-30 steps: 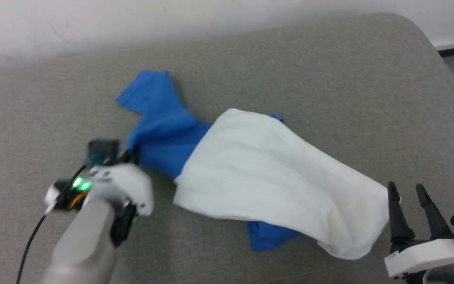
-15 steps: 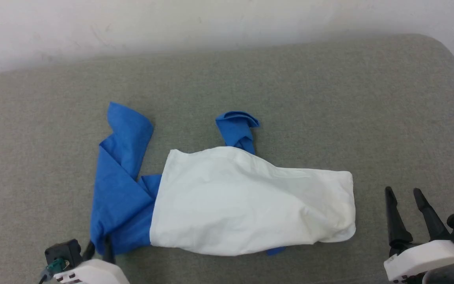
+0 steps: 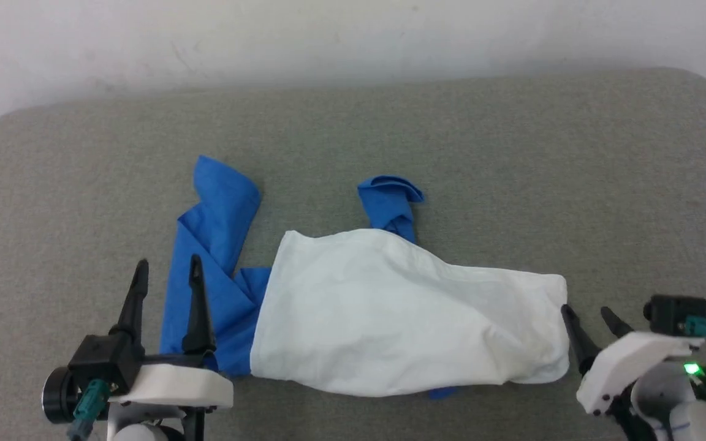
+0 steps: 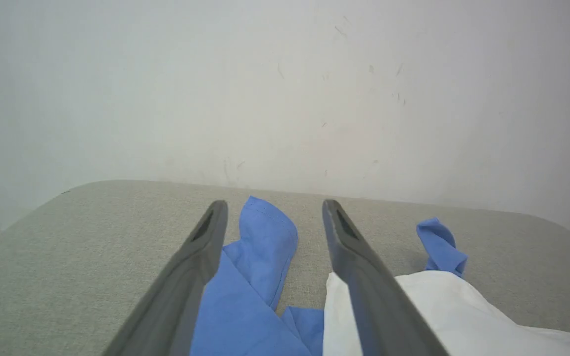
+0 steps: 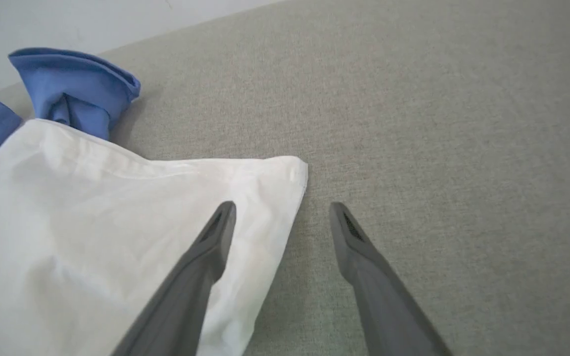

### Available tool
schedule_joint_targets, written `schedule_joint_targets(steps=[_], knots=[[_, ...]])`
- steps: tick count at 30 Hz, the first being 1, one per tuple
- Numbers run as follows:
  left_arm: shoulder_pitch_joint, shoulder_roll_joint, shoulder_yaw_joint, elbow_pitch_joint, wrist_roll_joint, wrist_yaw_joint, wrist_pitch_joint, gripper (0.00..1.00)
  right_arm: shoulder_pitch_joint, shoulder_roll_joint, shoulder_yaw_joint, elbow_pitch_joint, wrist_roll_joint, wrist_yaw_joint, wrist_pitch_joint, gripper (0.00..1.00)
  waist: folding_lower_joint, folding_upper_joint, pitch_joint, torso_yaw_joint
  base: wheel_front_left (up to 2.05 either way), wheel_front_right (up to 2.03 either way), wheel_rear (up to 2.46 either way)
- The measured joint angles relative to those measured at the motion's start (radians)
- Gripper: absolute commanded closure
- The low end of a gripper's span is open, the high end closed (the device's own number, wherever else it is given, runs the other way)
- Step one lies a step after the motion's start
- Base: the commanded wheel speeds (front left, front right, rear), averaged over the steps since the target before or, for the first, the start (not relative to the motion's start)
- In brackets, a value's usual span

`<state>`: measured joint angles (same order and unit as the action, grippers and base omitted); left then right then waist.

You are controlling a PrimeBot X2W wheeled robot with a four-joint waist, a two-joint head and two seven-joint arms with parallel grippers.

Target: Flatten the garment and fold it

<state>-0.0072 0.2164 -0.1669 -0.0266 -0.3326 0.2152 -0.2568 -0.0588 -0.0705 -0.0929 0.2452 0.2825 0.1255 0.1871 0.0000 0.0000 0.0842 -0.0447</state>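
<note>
The T-shirt [image 3: 390, 318] is seen crumpled on a grey padded surface [image 3: 512, 153], white body toward the right, blue parts bunched at the left. The left gripper [image 3: 168, 261] is held at the blue end, the right gripper [image 3: 584, 310] beside the white end, both spread wide with nothing grasped.

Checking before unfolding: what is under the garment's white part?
A blue sleeve emerges at the garment's far edge, a blue scrap at its near edge; the rest is covered.
</note>
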Motion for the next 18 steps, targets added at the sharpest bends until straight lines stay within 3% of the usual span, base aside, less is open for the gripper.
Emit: schedule_joint_targets(steps=[8,13,14,15,17,18], knots=[[0.001,-0.063,0.04,-0.05,0.097,-0.06,0.0,0.0,-0.221,-0.104,0.035,0.217,0.085,0.0,0.215,0.0,0.0001,0.0,0.032,0.055,0.0,0.0,0.0],[0.001,-0.099,0.059,-0.044,0.12,-0.092,0.0,0.0,-0.298,-0.134,0.091,0.331,0.123,0.0,0.377,0.0,0.0002,0.0,0.062,0.083,0.0,0.0,0.0],[0.0,-0.104,0.062,-0.041,0.124,-0.096,0.0,0.0,-0.313,-0.14,0.096,0.344,0.14,0.0,0.405,0.25,0.0001,0.0,0.067,0.088,0.0,0.0,0.0],[0.0,-0.11,0.065,-0.039,0.127,-0.101,0.0,0.0,-0.326,-0.15,0.101,0.356,0.154,0.0,0.432,0.57,0.0,0.0,0.072,0.091,0.0,0.0,0.0],[0.0,-0.121,0.074,-0.033,0.132,-0.111,0.0,0.0,-0.345,-0.166,0.113,0.37,0.171,0.0,0.466,0.91,0.0,0.0,0.078,0.097,0.0,0.0,0.0],[0.0,-0.125,0.078,-0.028,0.134,-0.119,0.0,0.0,-0.35,-0.171,0.117,0.374,0.183,0.0,0.472,1.0,0.0,0.0,0.08,0.099,0.0,0.0,0.0]])
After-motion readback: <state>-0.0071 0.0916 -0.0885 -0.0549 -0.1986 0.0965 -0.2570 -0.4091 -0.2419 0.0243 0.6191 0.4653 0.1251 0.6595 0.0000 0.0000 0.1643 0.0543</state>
